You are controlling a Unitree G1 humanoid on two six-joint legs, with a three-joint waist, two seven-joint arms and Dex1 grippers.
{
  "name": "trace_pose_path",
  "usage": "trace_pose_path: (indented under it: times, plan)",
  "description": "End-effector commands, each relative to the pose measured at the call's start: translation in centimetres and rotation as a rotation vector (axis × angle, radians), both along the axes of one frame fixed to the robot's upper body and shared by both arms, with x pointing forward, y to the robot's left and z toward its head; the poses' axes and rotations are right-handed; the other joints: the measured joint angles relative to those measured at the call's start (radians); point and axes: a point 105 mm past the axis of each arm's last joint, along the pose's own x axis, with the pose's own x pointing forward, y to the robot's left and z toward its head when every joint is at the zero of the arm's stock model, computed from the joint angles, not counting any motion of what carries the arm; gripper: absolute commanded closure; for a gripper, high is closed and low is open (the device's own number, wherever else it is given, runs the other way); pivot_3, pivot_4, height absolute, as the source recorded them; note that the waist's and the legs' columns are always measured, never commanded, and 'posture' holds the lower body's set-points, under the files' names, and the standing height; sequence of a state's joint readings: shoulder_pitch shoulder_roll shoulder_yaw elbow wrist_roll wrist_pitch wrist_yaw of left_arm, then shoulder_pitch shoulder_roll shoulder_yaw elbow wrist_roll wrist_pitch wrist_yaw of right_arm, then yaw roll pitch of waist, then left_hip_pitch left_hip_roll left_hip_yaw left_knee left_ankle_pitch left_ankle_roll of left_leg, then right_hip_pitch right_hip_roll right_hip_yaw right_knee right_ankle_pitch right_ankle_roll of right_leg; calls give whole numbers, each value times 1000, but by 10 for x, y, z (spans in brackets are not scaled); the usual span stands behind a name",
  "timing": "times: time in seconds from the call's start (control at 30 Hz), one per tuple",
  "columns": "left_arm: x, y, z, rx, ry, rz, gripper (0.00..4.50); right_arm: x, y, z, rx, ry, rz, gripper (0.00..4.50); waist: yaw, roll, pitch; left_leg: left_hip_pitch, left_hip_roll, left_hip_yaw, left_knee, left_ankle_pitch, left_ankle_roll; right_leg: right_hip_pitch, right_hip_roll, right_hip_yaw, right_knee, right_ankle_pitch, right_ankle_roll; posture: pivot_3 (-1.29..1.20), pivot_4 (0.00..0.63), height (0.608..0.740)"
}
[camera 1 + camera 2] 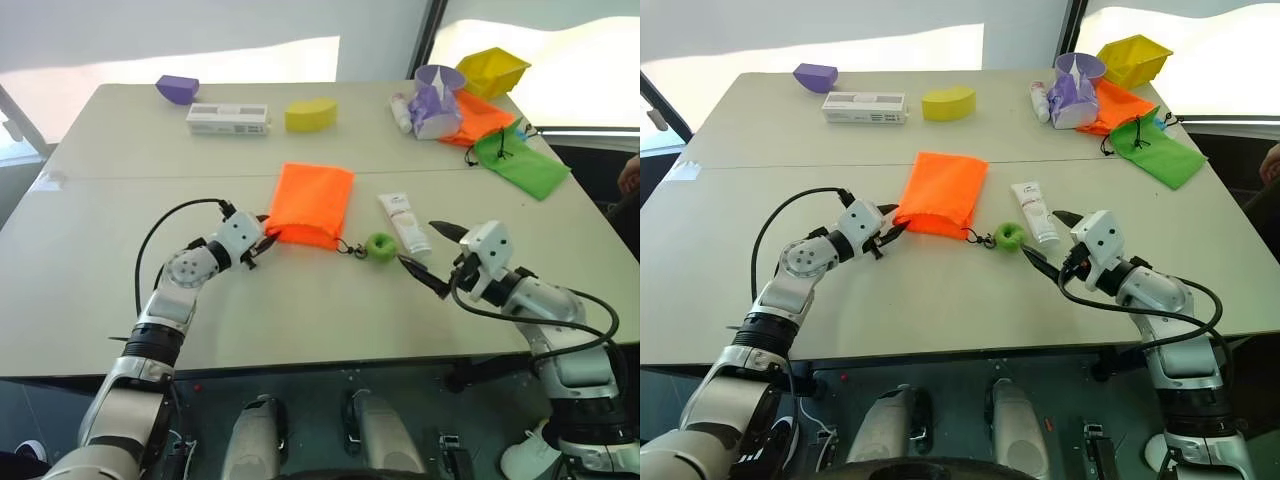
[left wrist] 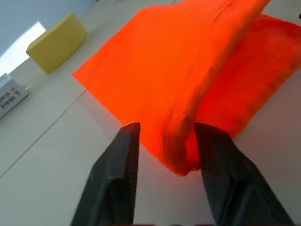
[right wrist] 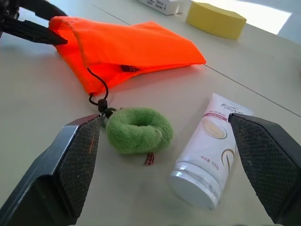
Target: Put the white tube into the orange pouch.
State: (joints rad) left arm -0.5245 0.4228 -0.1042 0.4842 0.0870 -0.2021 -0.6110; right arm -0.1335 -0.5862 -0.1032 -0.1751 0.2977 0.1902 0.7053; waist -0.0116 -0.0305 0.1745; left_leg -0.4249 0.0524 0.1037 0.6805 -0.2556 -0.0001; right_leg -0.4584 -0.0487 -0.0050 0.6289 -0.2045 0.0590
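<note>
Left gripper (image 2: 164, 141), jaws closing on the pouch's (image 1: 312, 203) mouth hem mid-desk, should lift it wider, while the right gripper (image 3: 164, 155), jaws released, straddles the tube (image 1: 405, 223) lying just beside and should close squarely on its body.

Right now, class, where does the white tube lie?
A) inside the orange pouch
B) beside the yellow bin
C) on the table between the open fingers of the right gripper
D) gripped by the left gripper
C: the white tube lies flat on the table, framed by the wide-open right gripper, outside the orange pouch.
</note>
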Motion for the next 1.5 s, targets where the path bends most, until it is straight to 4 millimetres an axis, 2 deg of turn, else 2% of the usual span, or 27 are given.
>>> trace_pose_path:
  times: [0.03, 0.23, 0.43, 0.6, 0.8, 0.93, 1.17, 1.37, 1.5]
  plan:
    - [1, -2, 13, -8, -40, -2, 4479, 1, 3, 14, -5, -60, 9, 0, 0, 0, 0, 0, 0, 0, 0, 0, 0, 0, 0, 0, 0, 0, 0, 0, 150, 740]
    - [-3, -5, 14, -36, -19, -25, 4479, 7, 4, 18, -5, -77, -20, 0, -1, 0, 0, 0, 0, 0, 0, 0, 0, 0, 0, 0, 0, 0, 0, 0, 150, 740]
    - [-12, -14, 22, -52, -19, -80, 4479, 16, -9, 7, -43, -18, -106, 0, 0, 0, 0, 0, 0, 0, 0, 0, 0, 0, 0, 0, 0, 0, 0, 0, 150, 740]
    - [-20, -21, 26, -60, -20, -107, 4479, 22, -16, 15, -6, 35, -212, 0, -1, 0, 0, 0, 0, 0, 0, 0, 0, 0, -1, 0, 0, 0, 0, 0, 150, 740]
    - [-28, -23, 28, -65, -7, -122, 4479, 17, -4, 10, -12, 157, -305, 0, 0, 0, 0, 0, 1, -1, 0, 0, 0, -1, 0, 0, 1, 0, 0, 0, 150, 740]
    - [-37, -32, 26, -84, 2, -149, 4479, 20, 1, 11, 84, 268, -371, 0, -5, 0, 0, 0, 1, 0, 0, 0, 0, -1, 0, 1, 1, 0, 0, 0, 150, 740]
    - [-40, -35, 27, -101, -1, -150, 4479, 36, -5, 0, -70, 306, -472, 0, -2, 0, 0, 0, 0, 0, 0, 0, 0, -1, -1, 0, 0, 0, 0, 0, 150, 740]
    - [-44, -38, 28, -119, -6, -157, 4479, 45, -14, -9, -126, 318, -520, 0, -2, 0, 0, -1, 0, 0, 0, 0, 0, -1, -1, 0, 0, 0, 0, 0, 150, 740]
    - [-46, -40, 27, -124, -3, -158, 4479, 45, -8, -12, -100, 345, -492, 0, -2, 0, 0, -1, 0, 0, 0, 0, 0, -1, 0, 0, 0, 0, 0, 0, 150, 740]
